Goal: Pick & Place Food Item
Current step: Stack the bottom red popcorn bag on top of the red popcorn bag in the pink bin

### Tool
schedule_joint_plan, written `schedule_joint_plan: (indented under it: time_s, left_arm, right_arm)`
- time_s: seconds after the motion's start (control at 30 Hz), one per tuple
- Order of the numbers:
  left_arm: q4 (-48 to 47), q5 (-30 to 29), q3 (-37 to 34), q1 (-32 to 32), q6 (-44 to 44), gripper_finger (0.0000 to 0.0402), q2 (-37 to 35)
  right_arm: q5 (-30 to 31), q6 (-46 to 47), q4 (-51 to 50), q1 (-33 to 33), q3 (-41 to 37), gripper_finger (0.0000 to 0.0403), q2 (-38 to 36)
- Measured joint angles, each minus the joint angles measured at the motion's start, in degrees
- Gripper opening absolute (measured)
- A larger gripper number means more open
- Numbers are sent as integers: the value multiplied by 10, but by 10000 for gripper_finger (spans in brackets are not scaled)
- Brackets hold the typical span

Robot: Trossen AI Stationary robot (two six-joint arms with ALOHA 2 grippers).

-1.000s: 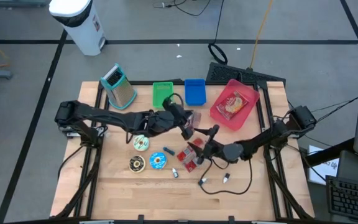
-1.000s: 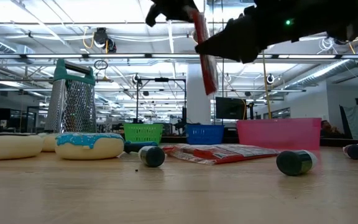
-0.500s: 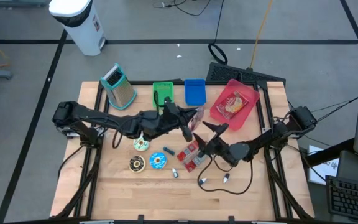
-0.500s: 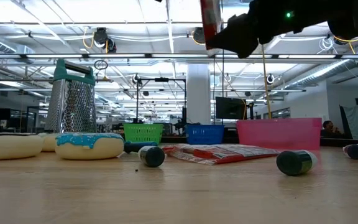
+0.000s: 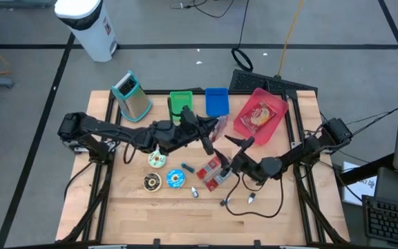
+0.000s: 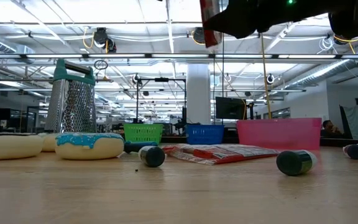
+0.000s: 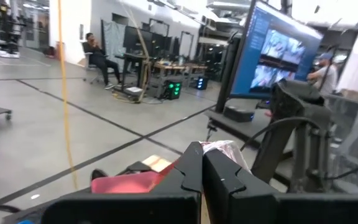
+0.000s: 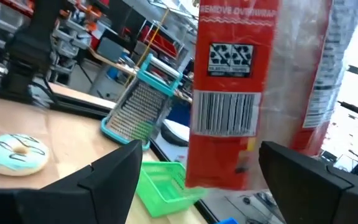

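A red and clear food packet (image 8: 229, 93) hangs upright above the middle of the table, with my left gripper (image 5: 209, 135) shut on it. In the low view only the packet's lower end (image 6: 209, 28) shows, at the top edge. My right gripper (image 8: 207, 183) is open just to the right of the packet. Its two fingers stand on either side of the packet's lower end without touching it. A second red packet (image 5: 213, 171) lies flat on the table below. The pink bin (image 5: 276, 111) at the far right holds another food item (image 5: 258, 115). My left gripper pinches the packet's crinkled upper edge (image 7: 219, 148) between its two shut fingers (image 7: 185, 177). The fingers come nearly level from the table's left. The packet hangs below them, upright and clear of the table.
A green basket (image 5: 180, 104) and a blue basket (image 5: 216, 102) stand at the far edge, with a grater (image 5: 133, 95) to their left. Three donuts (image 5: 157, 160) lie at centre left. Small bottles (image 5: 224, 201) and a cable lie near the front.
My left gripper has risen and tipped its fingers up to about level, lifting the packet higher above the table. My right gripper has also risen and tipped up, staying open beside the packet.
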Motion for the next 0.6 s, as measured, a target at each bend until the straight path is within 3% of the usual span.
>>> schedule_joint_plan:
  time_s: [0.2, 0.43, 0.6]
  left_arm:
    - [0, 10, 0, -1, -12, 0, 8]
    - [-4, 25, 0, -2, -25, 0, 19]
    - [-8, 11, 0, -2, -5, 0, 19]
  right_arm:
    - [5, -32, 34, -13, 0, 308, 0]
    - [84, -127, 66, -24, 0, 308, 0]
    - [109, -161, 78, -16, 0, 308, 0]
